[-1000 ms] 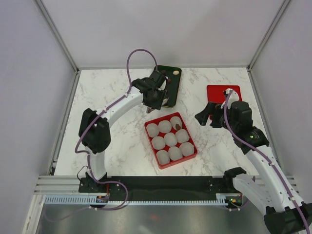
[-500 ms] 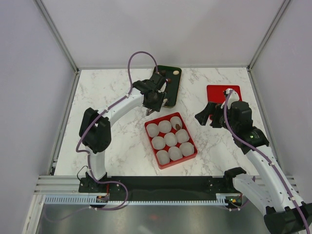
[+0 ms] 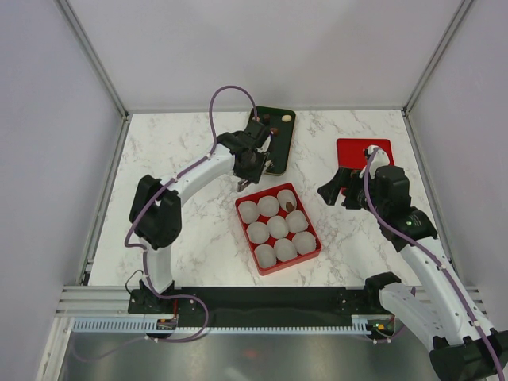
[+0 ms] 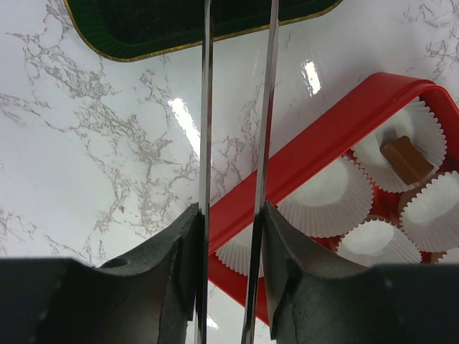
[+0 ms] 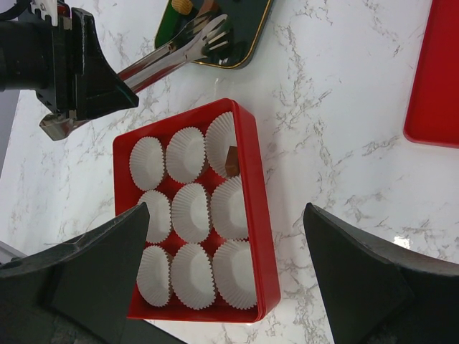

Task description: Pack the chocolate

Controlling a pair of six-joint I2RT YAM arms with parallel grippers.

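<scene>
Marble tabletop [image 3: 190, 230] fills my top view. My left hand [image 4: 230, 208] is clenched on the metal tongs [image 5: 172, 49], whose tips reach over the green tray [image 3: 284, 151] at 12 o'clock from the red box [image 5: 259, 215]. White paper cups [image 5: 188, 215] line the box; one brown chocolate [image 4: 405, 159] sits in its 1 o'clock corner cup. A tan chocolate [image 3: 286, 118] lies at the green tray's far end. My right hand [image 3: 335, 186] hangs released, nothing in it, at 2 o'clock from the box, near the red lid [image 3: 353, 151].
</scene>
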